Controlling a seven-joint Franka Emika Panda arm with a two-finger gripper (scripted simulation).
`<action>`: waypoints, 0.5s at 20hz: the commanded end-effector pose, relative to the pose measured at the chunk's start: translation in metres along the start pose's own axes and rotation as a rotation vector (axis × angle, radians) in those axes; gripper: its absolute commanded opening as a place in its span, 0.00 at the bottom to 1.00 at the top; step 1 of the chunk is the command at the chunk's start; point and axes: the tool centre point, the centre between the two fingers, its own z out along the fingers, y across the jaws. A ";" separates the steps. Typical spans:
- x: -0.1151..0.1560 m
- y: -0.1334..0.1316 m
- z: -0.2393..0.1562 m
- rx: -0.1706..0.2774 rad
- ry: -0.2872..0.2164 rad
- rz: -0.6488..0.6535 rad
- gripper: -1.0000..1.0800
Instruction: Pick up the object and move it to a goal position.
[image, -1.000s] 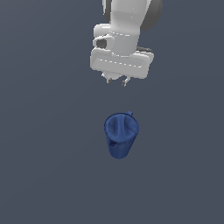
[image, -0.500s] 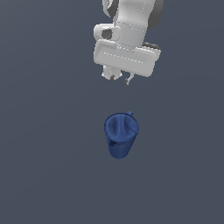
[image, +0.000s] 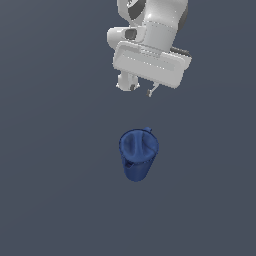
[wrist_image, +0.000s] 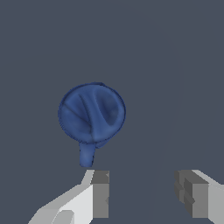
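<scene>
The object (image: 138, 152) is a dark blue tapered pitcher standing upright on the grey floor, its wide round rim facing up. The wrist view looks down into the object (wrist_image: 92, 113), with a small handle or spout sticking out from its rim toward the fingers. My gripper (image: 141, 90) hangs above it and farther back in the exterior view, well apart from it. In the wrist view the gripper (wrist_image: 146, 192) is open with nothing between its fingers, and the pitcher lies off to the side of the gap, nearer one finger (wrist_image: 100, 192).
A plain dark grey floor (image: 50, 190) surrounds the pitcher on every side. The white arm body (image: 150, 55) fills the upper middle of the exterior view.
The hand has drifted slightly toward the exterior view's right and turned a little at the wrist. The pitcher has stayed where it was.
</scene>
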 end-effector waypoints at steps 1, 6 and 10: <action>0.001 -0.004 0.000 -0.008 0.026 0.022 0.62; 0.002 -0.012 0.002 -0.024 0.074 0.060 0.62; 0.001 -0.020 0.006 -0.034 0.107 0.089 0.62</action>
